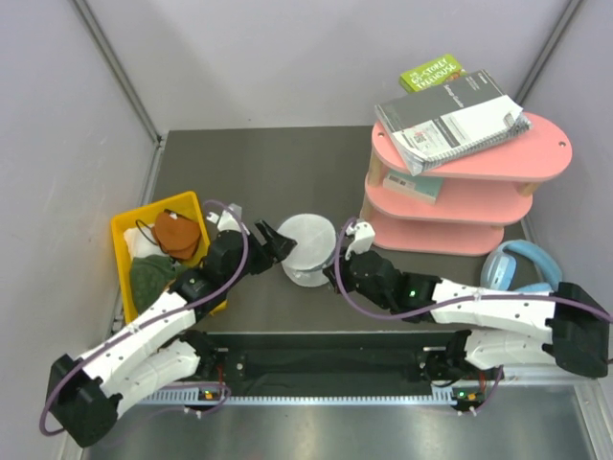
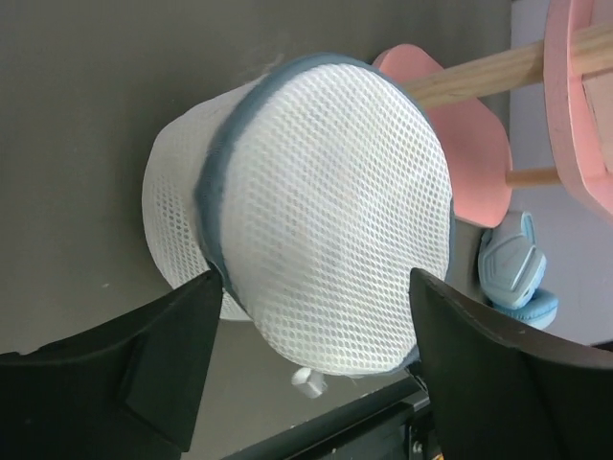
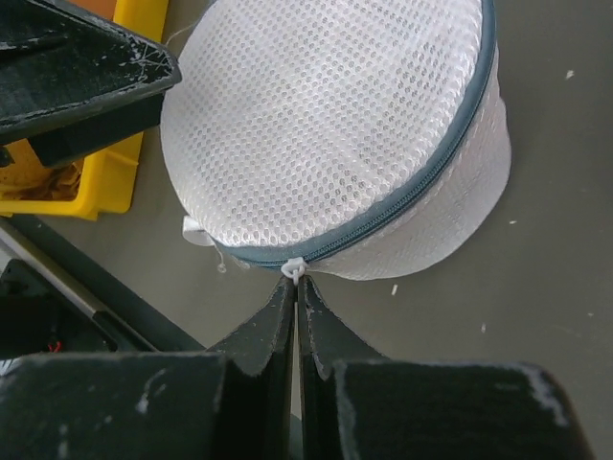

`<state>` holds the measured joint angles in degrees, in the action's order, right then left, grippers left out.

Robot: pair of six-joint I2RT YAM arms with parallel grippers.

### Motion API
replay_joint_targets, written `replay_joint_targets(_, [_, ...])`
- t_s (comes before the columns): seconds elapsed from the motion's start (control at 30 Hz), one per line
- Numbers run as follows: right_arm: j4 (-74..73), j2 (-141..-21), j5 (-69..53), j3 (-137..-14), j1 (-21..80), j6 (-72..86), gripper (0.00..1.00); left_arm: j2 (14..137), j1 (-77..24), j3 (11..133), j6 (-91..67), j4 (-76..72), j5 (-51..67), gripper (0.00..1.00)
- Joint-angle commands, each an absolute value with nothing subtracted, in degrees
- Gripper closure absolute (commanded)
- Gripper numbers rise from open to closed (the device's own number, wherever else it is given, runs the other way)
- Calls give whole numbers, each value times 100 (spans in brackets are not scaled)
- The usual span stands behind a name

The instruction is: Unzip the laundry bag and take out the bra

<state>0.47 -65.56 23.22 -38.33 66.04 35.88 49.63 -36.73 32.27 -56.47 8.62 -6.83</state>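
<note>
Your right gripper (image 3: 295, 287) is closed, its tips meeting right at the small white zipper pull (image 3: 292, 269). Whether the pull is actually pinched between them, you cannot tell. Your left gripper (image 1: 278, 241) stands wide open just beside the left side of the laundry bag (image 1: 308, 247). In its wrist view one finger shows on each side of the bag, and contact is unclear.

You are working on a dark grey desk (image 1: 287, 163), closed in by pale lilac-grey walls on three sides. A yellow bin (image 1: 123, 235) sits at the left with a rust-orange cloth (image 1: 178, 235) and a dark green cloth (image 1: 151, 278) in it. A pink three-tier shelf (image 1: 469, 206) stands at the right, carrying a spiral notebook (image 1: 450, 117) and a green book (image 1: 431, 73). Pale blue headphones (image 1: 522, 264) lie beside the shelf.

The bag sits mid-desk between your two grippers. It is a round drum with no clear long axis. Its domed mesh face is tipped up and toward the right wrist camera. The grey-blue zipper (image 3: 421, 187) circles the rim and looks shut along the stretch you can see.

Nothing inside the bag can be made out through the mesh. The far stretch of zipper is hidden behind the dome.
</note>
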Motion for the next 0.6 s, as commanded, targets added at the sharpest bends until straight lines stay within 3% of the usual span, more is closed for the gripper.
replay_joint_targets(0.0, [711, -6846, 2162, -3911, 6802, 3805, 100, 4369, -3665, 3051, -5502, 1423, -659, 15])
replay_joint_targets(0.27, [958, -7523, 2180, -4350, 7180, 3841, 100, 3323, -3665, 2102, -6363, 1327, 156, 15])
replay_joint_targets(0.57, [1081, -7840, 2267, -4676, 7409, 3832, 100, 3217, -3665, 1899, -6574, 1143, 202, 18])
